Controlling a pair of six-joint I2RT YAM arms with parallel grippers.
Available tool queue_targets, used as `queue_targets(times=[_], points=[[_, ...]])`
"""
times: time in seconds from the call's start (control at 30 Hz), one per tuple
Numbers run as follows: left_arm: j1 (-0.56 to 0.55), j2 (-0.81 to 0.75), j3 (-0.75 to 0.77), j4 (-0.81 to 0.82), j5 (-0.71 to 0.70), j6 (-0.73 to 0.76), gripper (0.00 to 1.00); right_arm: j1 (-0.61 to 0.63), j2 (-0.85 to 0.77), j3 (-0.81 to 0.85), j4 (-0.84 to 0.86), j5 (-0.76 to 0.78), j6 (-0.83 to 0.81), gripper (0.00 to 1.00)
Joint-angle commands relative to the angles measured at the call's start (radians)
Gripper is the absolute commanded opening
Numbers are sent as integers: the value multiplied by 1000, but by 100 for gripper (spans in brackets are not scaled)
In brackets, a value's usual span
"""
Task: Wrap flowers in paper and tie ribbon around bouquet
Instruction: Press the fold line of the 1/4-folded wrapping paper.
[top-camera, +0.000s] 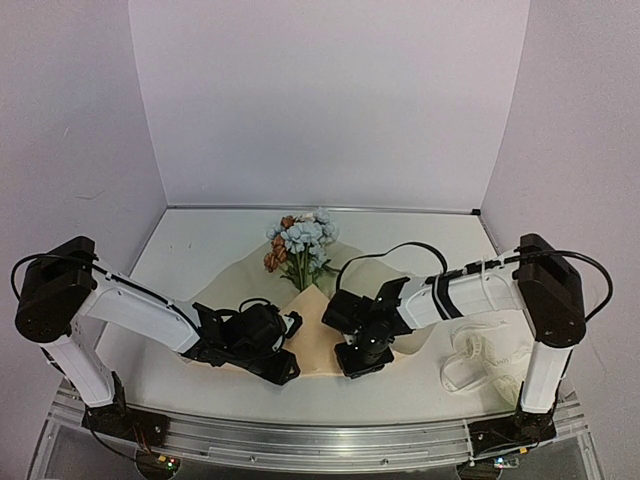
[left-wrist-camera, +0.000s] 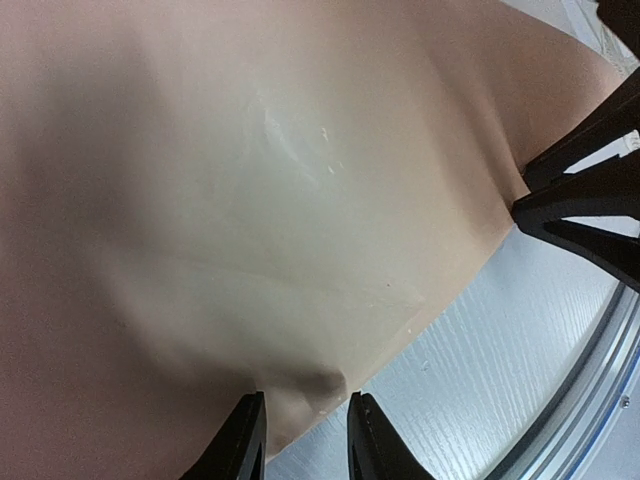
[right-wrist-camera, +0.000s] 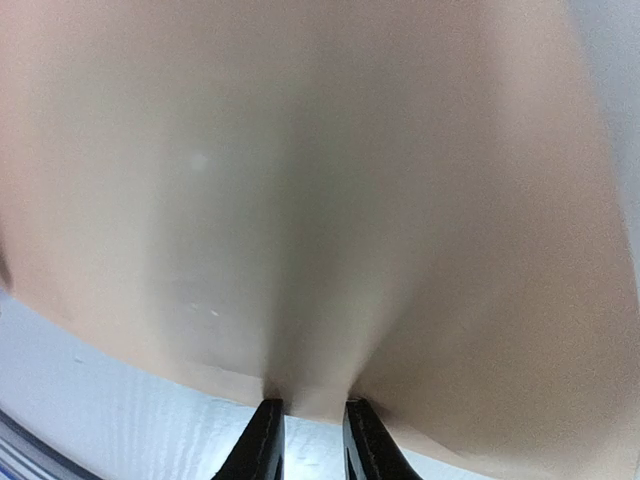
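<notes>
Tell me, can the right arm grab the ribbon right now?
Probably not yet. The right gripper is pinching the edge of the paper, so it is busy. The ribbon lies loose on the table beside that arm's base, with nothing covering it, so it looks reachable after letting go.

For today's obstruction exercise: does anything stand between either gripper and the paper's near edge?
Nothing visible does. The left gripper and the right gripper each already have the near edge of the paper between their fingers.

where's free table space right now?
Bare table at far left, between the paper and the wall, and far right behind the right arm. Crowded: middle, where both hands pinch the paper below the flowers; ribbon fills near right.
</notes>
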Motion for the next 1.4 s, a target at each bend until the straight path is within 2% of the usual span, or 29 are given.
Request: queue_targets(times=[0.0,0.37,0.93,1.2,1.37], points=[[0,40,-31,-73,12,-8,30,-1,-21,-51,9,68,24,20],[1,43,-37,-72,14,-7,30,-50,-121,-207,62,130,105,19],[8,47,-27,-73,18,1,30,-153,-360,-481,79,189,126,19],[8,43,1,-87,17,12,31,-121,-441,-300,-81,170,40,19],[9,38,3,-90,12,12,31,-83,-353,-160,-91,124,27,16]])
